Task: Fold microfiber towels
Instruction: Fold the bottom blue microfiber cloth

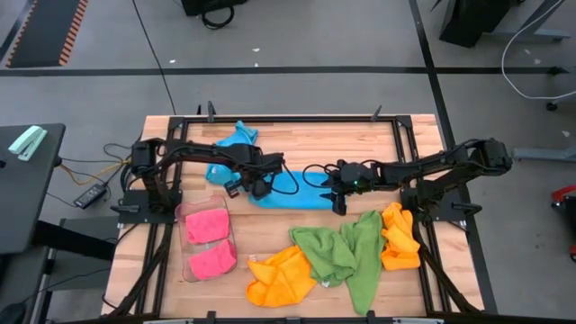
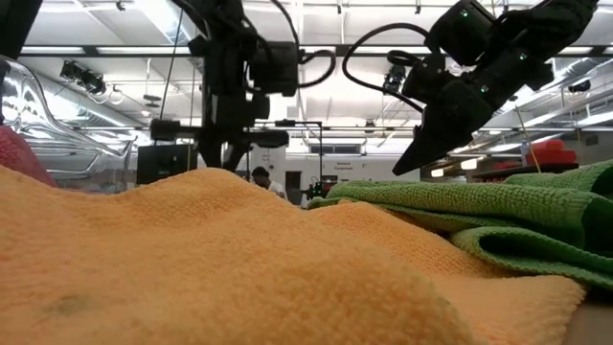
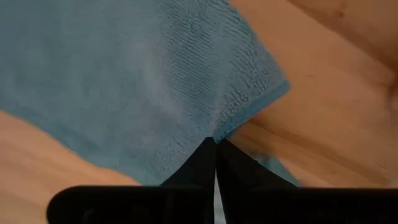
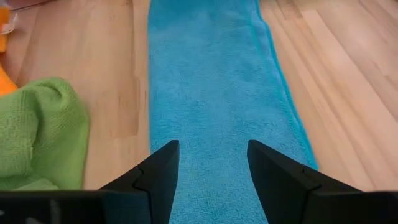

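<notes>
A blue towel (image 1: 301,191) lies stretched out in the middle of the wooden table (image 1: 297,144). Another blue towel (image 1: 236,137) sits bunched up near the far edge.

The left gripper (image 1: 258,184) is over the left end of the flat blue towel. Its two fingers (image 3: 202,163) are pressed tight together, and in the left wrist view they pinch the edge of the blue cloth right at a corner.

The right gripper (image 1: 340,203) is at the right end of the same towel. Its jaws stand apart and hold nothing. In the right wrist view the long blue strip runs away between the two fingers (image 4: 163,169), and they do not squeeze it.

Near the front of the table lie two green towels (image 1: 342,252), rumpled and touching. An orange towel (image 1: 281,274) lies in front of them, and another orange towel (image 1: 400,236) is on their right side.

A clear tray (image 1: 191,266) sits on the left side of the table. Two pink towels (image 1: 209,243) lie folded inside it.

In the low view the orange cloth fills the front, with green behind it.
</notes>
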`<state>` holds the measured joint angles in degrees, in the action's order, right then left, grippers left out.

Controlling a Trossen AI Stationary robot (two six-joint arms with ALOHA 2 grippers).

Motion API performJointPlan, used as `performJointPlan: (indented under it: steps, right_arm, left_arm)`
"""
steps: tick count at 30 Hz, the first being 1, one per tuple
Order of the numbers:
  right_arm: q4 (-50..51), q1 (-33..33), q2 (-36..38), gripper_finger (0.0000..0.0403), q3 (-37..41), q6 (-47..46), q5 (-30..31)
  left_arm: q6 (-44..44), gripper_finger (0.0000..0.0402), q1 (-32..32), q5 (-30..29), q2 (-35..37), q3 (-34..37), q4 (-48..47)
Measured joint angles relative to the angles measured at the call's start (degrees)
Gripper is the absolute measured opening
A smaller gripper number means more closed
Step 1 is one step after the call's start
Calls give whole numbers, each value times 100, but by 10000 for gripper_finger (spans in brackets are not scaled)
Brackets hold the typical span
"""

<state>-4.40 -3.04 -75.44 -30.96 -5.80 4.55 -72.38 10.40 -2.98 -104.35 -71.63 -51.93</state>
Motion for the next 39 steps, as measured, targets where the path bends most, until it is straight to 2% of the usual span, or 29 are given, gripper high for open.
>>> performJointPlan:
  steps: [5,9,12,18,22,28,35,39]
  right_arm:
    - [11,34,0,200,1,-31,-6]
    - [21,-82,0,200,172,-69,313]
    - [187,-321,0,200,271,-237,481]
    - [702,-1114,18,200,275,-473,432]
    - [864,-1677,28,200,226,-445,-95]
    - [1229,-2370,28,200,13,76,-769]
    - [1698,-3078,26,200,-63,501,-1736]
    - [1865,-3358,27,200,-63,633,-2178]
  left_arm:
    - [69,12,4,-6,-162,353,339]
    - [308,16,1,-198,-160,426,459]
    - [610,41,34,-421,-110,293,480]
    - [1116,98,80,-452,-101,-103,183]
    - [1213,124,96,-450,-101,-240,-26]
    - [1294,142,104,-450,-101,-234,-46]
    - [1351,134,95,-497,-101,-234,-51]
    - [1327,122,100,-910,-101,-234,-117]
